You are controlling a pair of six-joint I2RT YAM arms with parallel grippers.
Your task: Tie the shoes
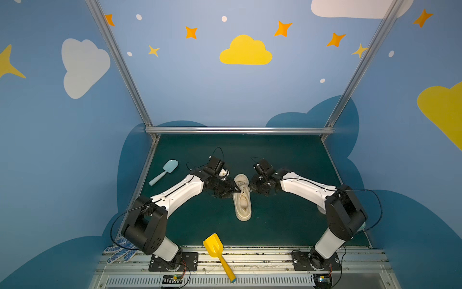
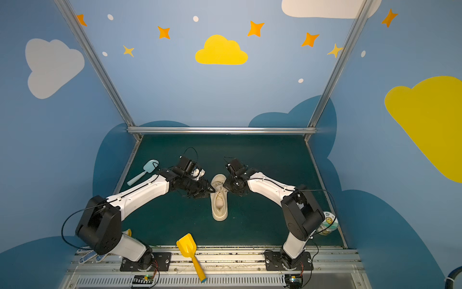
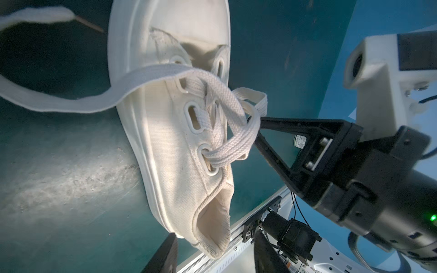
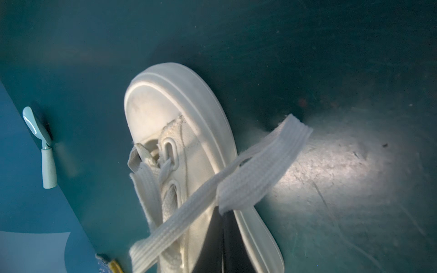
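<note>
Cream canvas sneaker (image 1: 242, 197) lies mid-way across the green bench (image 1: 287, 225). Right gripper (image 3: 256, 123), beside the sneaker's eyelets, has its jaws pressed together on a lace (image 3: 236, 141) fold, likely to draw a loop. Left gripper (image 1: 237, 192), at the sneaker's opposite flank, has its jaws spread and visibly grips nothing, probably waiting for the other strand.

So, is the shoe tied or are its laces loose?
Untied: no bow on the shoe. One loose lace trails aside, tip free; the right tool is shut on the other lace.

Sneaker (image 1: 242, 202) between left pincer (image 1: 236, 192) and right pincer (image 1: 251, 188)
</note>
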